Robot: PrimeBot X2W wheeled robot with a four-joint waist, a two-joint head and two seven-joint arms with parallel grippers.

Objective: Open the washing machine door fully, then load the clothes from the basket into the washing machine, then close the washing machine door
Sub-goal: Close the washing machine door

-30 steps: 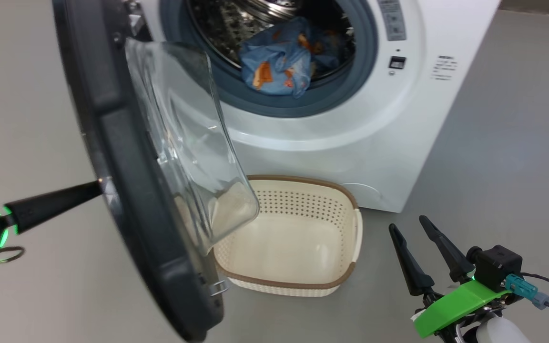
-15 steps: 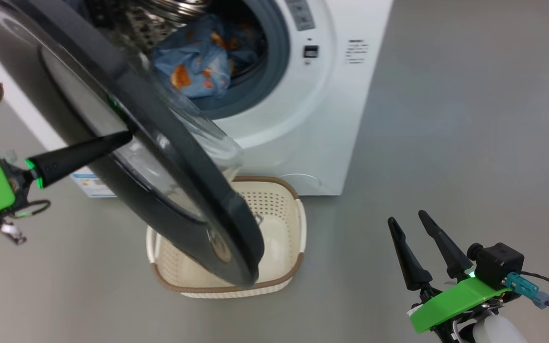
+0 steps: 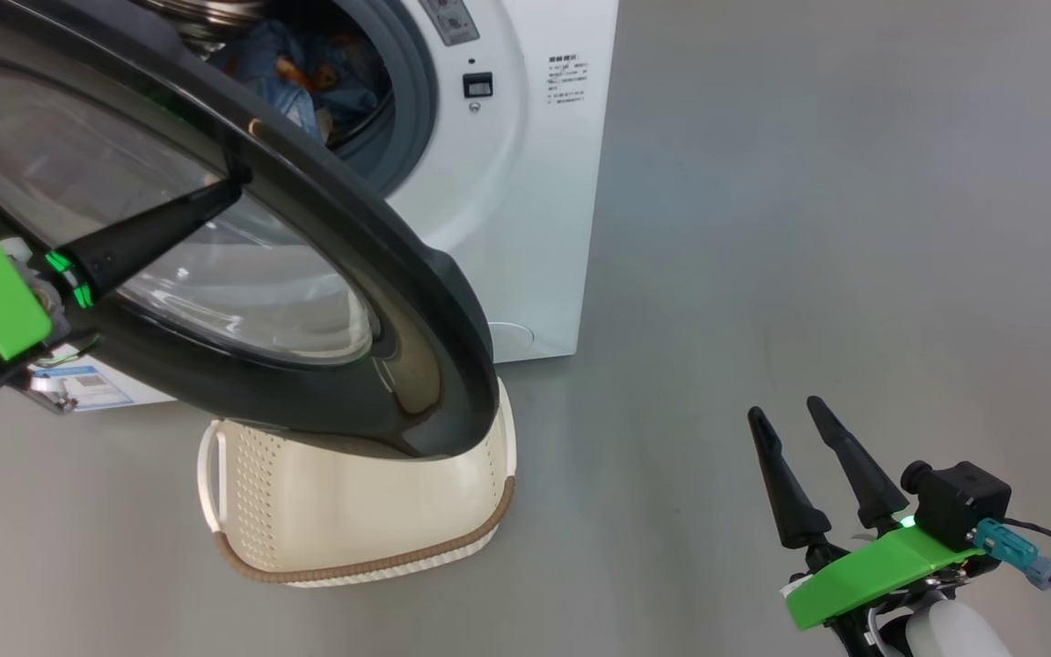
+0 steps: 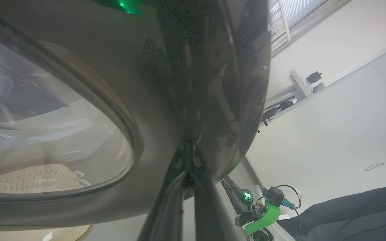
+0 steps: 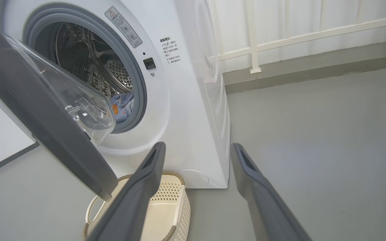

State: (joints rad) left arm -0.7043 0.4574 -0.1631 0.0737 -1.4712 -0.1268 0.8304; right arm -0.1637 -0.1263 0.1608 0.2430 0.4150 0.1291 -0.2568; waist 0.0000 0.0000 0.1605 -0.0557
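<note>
On glossy blk door rim (image 3: 416, 301): L claw (image 3: 215, 196) clenched, tips touching. R claw (image 3: 783, 409) spread, empty. Perforated cream basket (image 3: 352, 511) below.

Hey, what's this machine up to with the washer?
A two-armed robot is doing laundry. Its left gripper, shut, presses against the outside of the washing machine door, which stands half open. The clothes lie inside the washing machine. The basket sits on the floor under the door. The right gripper hangs open off to the side, holding nothing.
</note>
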